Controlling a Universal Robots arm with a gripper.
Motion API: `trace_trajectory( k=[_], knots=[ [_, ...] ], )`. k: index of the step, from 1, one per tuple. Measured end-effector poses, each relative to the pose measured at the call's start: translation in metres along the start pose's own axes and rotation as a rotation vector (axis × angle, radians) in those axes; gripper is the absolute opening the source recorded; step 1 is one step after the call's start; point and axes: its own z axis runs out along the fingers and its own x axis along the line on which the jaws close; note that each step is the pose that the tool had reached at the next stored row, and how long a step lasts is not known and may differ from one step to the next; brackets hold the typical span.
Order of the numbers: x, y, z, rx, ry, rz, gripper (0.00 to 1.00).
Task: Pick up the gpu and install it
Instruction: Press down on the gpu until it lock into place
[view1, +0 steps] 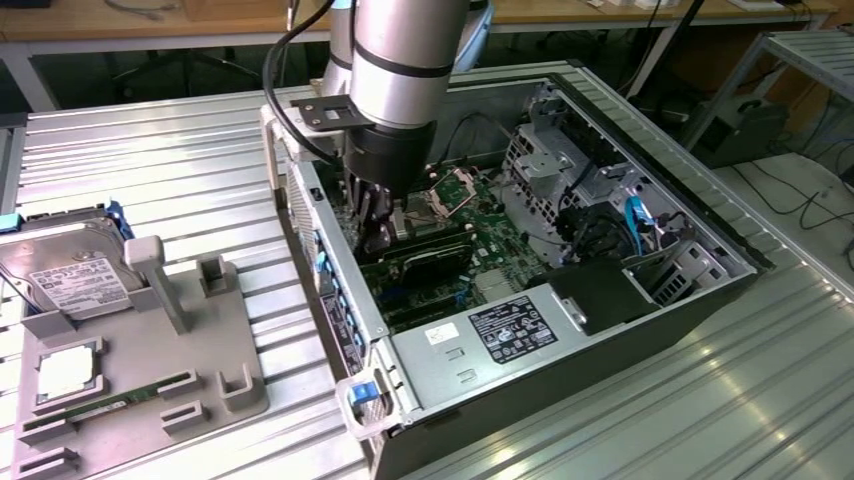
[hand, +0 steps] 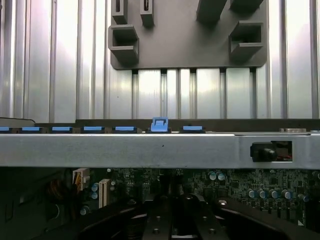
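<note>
The tool (view1: 378, 205) is lowered inside the open computer case (view1: 694, 300), close to the rear wall, with its jaws drawn narrow. Whether the card is clamped between them cannot be told, because the arm hides the contact.

The gpu (view1: 424, 255) is seen lying on edge over the motherboard (view1: 501, 245), just below the tool, as a flat dark card with a black face; its green board and metal bracket are largely hidden. It appears to sit at or in its slot, though full seating cannot be confirmed.

A likely risk is judged to be uneven pressure: if the card is pushed while tilted, the connector could be jammed or the slot strained. The bracket could also be caught on the case's rear frame (hand: 150, 150). The grey parts tray (view1: 147, 370) on the worktop (view1: 200, 180) holds a hard drive (view1: 67, 285).
</note>
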Motion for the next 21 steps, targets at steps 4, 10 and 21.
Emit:
trace_trajectory(
  k=[4,10,21],
  knots=[
    [0.000,0.0000,-0.0001,0.0000,0.0002,0.000,0.11],
    [-0.003,0.0015,-0.0007,0.0065,0.0089,0.000,0.11],
    [-0.002,-0.0003,-0.0151,0.0043,0.0212,0.003,0.11]
  ],
)
